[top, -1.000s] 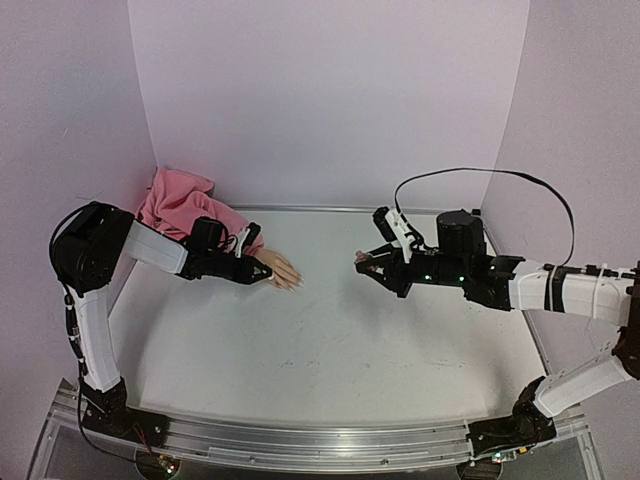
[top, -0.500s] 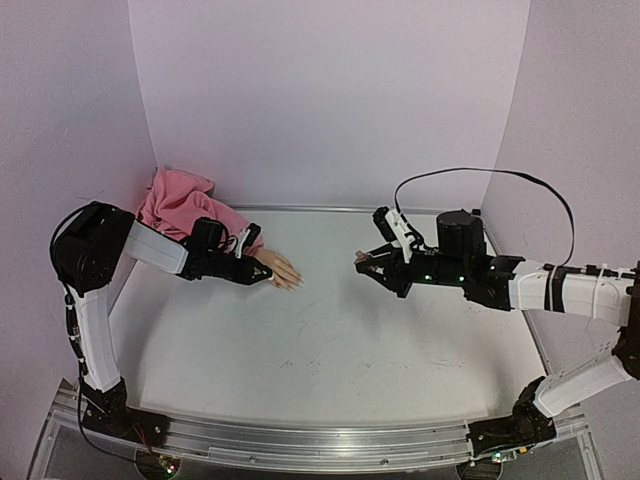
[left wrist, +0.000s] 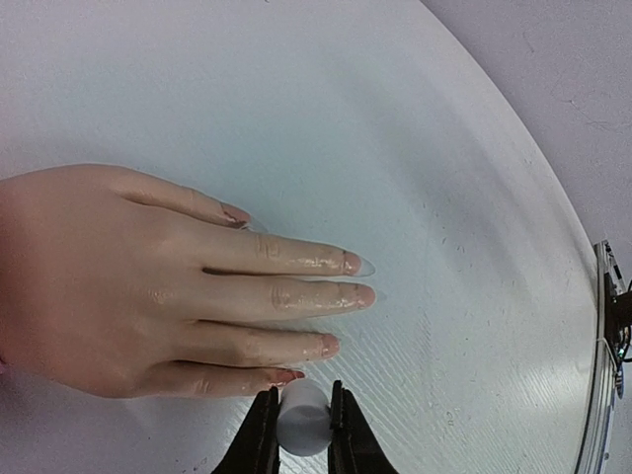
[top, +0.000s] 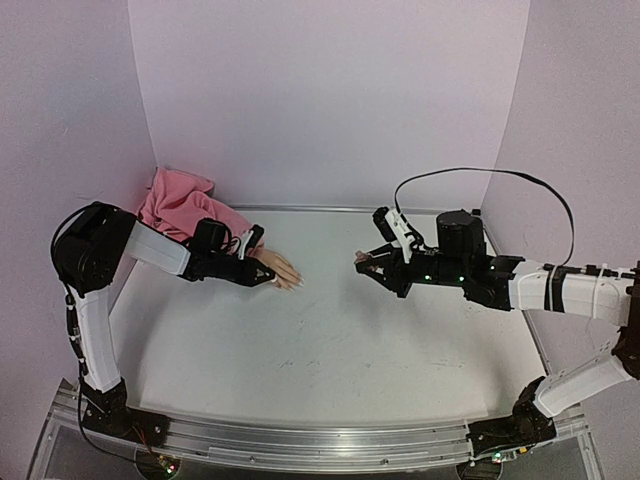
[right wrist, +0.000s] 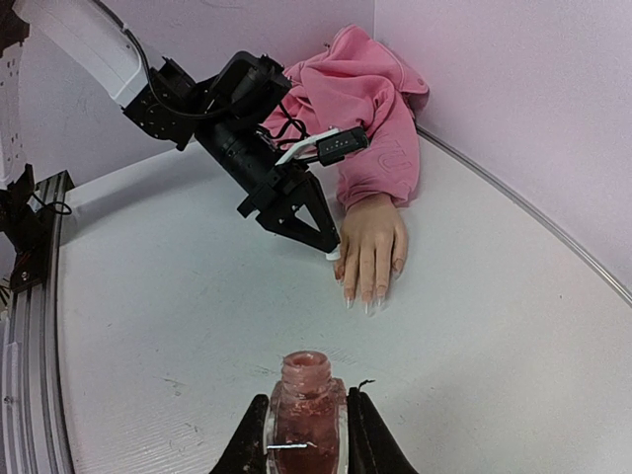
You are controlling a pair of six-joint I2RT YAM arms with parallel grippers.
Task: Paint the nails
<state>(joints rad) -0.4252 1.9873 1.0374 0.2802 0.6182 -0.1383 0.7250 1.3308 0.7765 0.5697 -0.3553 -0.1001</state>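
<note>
Your left hand (left wrist: pixel 301 397) pinches the white cap (left wrist: pixel 303 433); the nails (left wrist: pixel 363 294) lie just ahead of its tips. Drift and you smear the mannequin fingers (left wrist: pixel 247 259) or tabletop (left wrist: pixel 444 148). Your right hand (right wrist: pixel 305 405) grips the open bottle (right wrist: pixel 304 370); tilting spills it.

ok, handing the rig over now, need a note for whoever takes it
Left pincer: shut on the white cap, beside the mannequin hand's fingertips; brush hidden.
Right pincer: shut on the open polish bottle, well apart from the hand.
Hand lies flat on the table, pink sleeve behind it.
Done: bottle uncapped; nails look pink-tinted, coverage unclear.
Left: check every nail, finish painting, recap.
</note>
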